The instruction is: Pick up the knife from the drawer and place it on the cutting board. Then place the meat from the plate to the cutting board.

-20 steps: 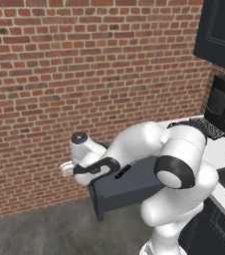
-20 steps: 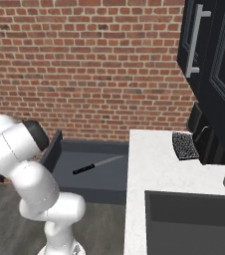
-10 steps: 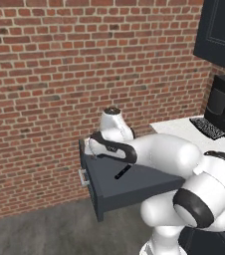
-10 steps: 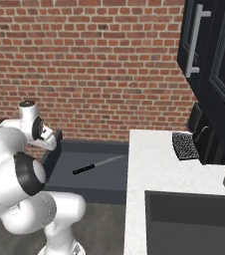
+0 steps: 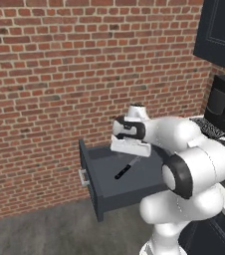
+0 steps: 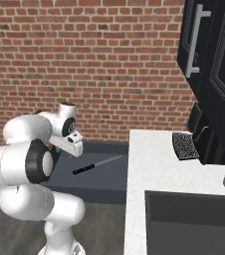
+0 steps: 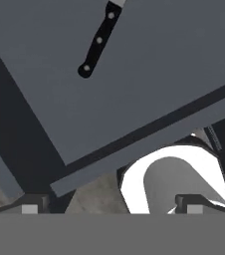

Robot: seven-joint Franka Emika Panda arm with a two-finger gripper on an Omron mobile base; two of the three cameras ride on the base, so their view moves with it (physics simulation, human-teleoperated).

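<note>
The dark navy-grey drawer (image 5: 129,182) with its small silver bar handle (image 5: 83,177) was seen pulled fully out from the cabinet, so that its flat floor lay open from above, and the kitchen knife with the black handle and pointed silver blade (image 5: 127,168) was seen lying flat on that floor, touched by nothing. The two-finger gripper (image 7: 112,205) of the white arm was held above the drawer with its jaws spread wide apart and nothing between them; this was judged to be the approach to the pick, the hand being kept high and open so that it could be lowered over the handle. In the hand view the riveted black handle (image 7: 98,40) was shown near the top of the picture, well apart from the two dark fingertips (image 7: 31,208) at the bottom, which hung past the drawer's edge, so a shift across the drawer was judged to be needed before any descent. In the right base view the whole knife (image 6: 97,164) was laid out, thin blade pointing toward the white counter (image 6: 157,164), where a dark ribbed object (image 6: 185,145) was noted; from the left base view the drawer's front and handle were made plain instead
</note>
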